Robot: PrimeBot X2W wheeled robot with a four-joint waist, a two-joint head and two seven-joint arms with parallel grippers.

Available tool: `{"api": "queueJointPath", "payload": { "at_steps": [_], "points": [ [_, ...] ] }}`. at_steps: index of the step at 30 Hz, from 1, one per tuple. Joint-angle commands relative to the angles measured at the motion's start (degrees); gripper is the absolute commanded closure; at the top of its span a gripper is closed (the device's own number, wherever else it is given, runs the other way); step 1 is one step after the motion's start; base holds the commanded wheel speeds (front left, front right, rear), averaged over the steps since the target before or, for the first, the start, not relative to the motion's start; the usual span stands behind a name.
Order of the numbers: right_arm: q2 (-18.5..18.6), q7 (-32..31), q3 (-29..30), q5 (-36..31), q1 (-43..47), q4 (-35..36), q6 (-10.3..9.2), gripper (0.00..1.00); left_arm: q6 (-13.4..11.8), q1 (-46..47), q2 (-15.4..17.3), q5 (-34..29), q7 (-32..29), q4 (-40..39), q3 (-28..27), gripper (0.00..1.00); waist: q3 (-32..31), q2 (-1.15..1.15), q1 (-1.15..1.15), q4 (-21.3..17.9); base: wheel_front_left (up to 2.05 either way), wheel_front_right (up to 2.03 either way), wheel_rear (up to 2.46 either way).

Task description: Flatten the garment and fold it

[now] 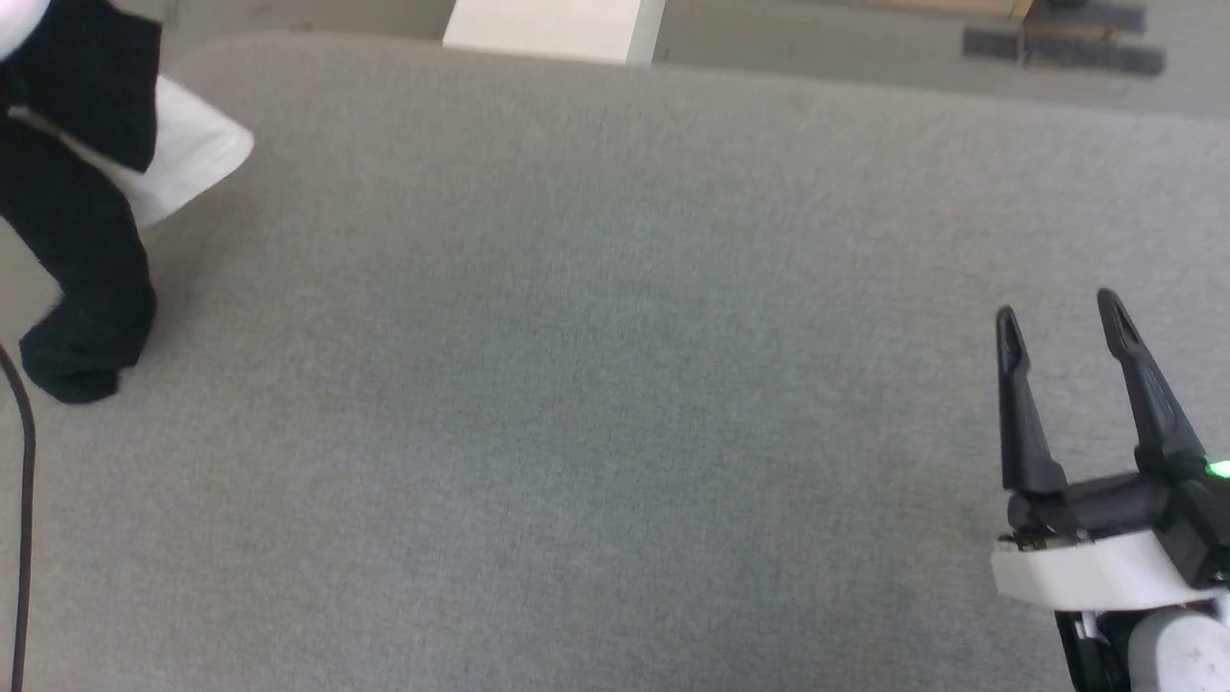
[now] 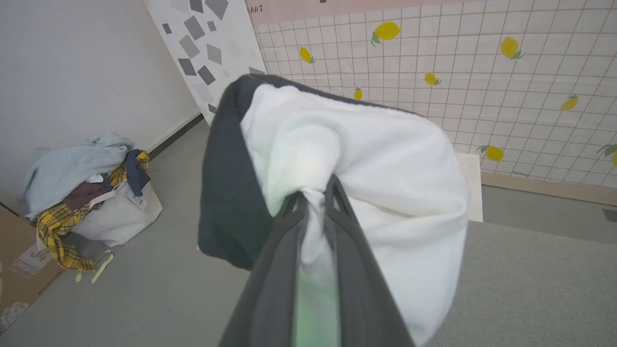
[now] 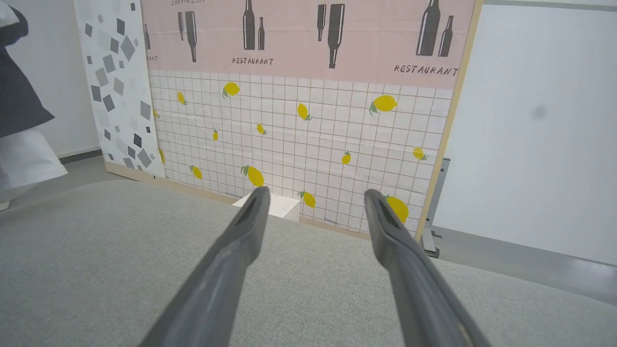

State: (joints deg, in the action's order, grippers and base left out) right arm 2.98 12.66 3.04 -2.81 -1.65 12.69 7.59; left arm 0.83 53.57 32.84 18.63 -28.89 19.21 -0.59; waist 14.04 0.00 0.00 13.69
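At the upper left of the head view the garment point(image 1: 86, 240) hangs in a bunch, black cloth over a white fold; its lowest black end seems to touch the grey cloth surface point(image 1: 615, 384), but the picture is blurred there and this is not sure; a thin black cable point(image 1: 29, 500) runs down the left edge below it. At the lower right of the same view the right gripper point(image 1: 1057, 315) shows with its two dark fingers spread well apart and nothing between them, far from the garment.

In the left wrist view the left gripper point(image 2: 313, 195) has its fingers pressed close together on a pinch of the white cloth, and the garment bulges around the fingertips in the middle of the frame, with a dark sleeve on its left side; at the left of the frame a pile of clothes point(image 2: 77, 168) lies on a white bag point(image 2: 123, 217), beside a cardboard box point(image 2: 19, 260). In the right wrist view the wide fingers point toward a wall panel point(image 3: 299, 140) with yellow lemons, and the garment shows at the left edge.
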Motion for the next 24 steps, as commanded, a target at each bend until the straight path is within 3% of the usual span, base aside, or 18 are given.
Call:
{"api": "queueJointPath", "payload": {
  "at_steps": [1, 8, 9, 14, 15, 20, 24],
  "points": [
    [-0.06, 0.52, 0.63, 1.15, 1.01, -0.48, -0.10, 0.00, 0.56, 2.01, 0.07, -0.63, -0.36, -1.11, 0.69, 1.00, -6.64, 0.00, 0.00, -1.98, 0.00, 0.00, 0.00],
    [-0.09, 1.66, 3.36, 4.79, 4.72, -2.22, -0.10, 0.00, 0.27, 9.19, -6.72, 2.12, -2.62, -7.97, 4.21, 1.00, -12.70, 0.00, 0.00, -4.21, 0.00, 0.00, 0.00],
    [-0.09, 1.79, 3.84, 5.14, 5.09, -2.37, -0.10, 0.00, -0.27, 10.75, -9.26, 3.42, -2.66, -9.09, 4.68, 1.00, -13.15, 0.00, 0.00, -4.67, 0.00, 0.00, 0.00],
    [-0.10, 2.03, 4.73, 5.80, 5.64, -1.93, -0.10, 0.00, -1.12, 13.14, -15.97, 6.05, -2.99, -11.44, 7.27, 1.00, -13.14, 0.00, 0.00, -6.21, 0.00, 0.00, 0.00],
    [-0.10, 2.12, 5.34, 5.94, 5.16, -1.76, -0.10, 0.00, -1.60, 13.64, -20.29, 7.82, -3.09, -13.18, 9.03, 1.00, -12.48, 0.00, 0.00, -7.67, 0.00, 0.00, 0.00],
    [-0.10, 2.21, 6.65, 6.05, 4.29, -1.69, -0.10, 0.00, -2.48, 11.67, -26.61, 10.10, -2.76, -16.59, 12.77, 1.00, -10.82, 0.00, 0.00, -10.31, 0.00, 0.00, 0.00],
    [-0.10, 2.26, 7.48, 6.19, 4.06, -1.61, -0.10, 0.00, -3.98, 6.94, -29.15, 12.68, -1.78, -19.36, 17.15, 1.00, -9.38, 0.00, 0.00, -12.26, 0.00, 0.00, 0.00]
  ]
}}
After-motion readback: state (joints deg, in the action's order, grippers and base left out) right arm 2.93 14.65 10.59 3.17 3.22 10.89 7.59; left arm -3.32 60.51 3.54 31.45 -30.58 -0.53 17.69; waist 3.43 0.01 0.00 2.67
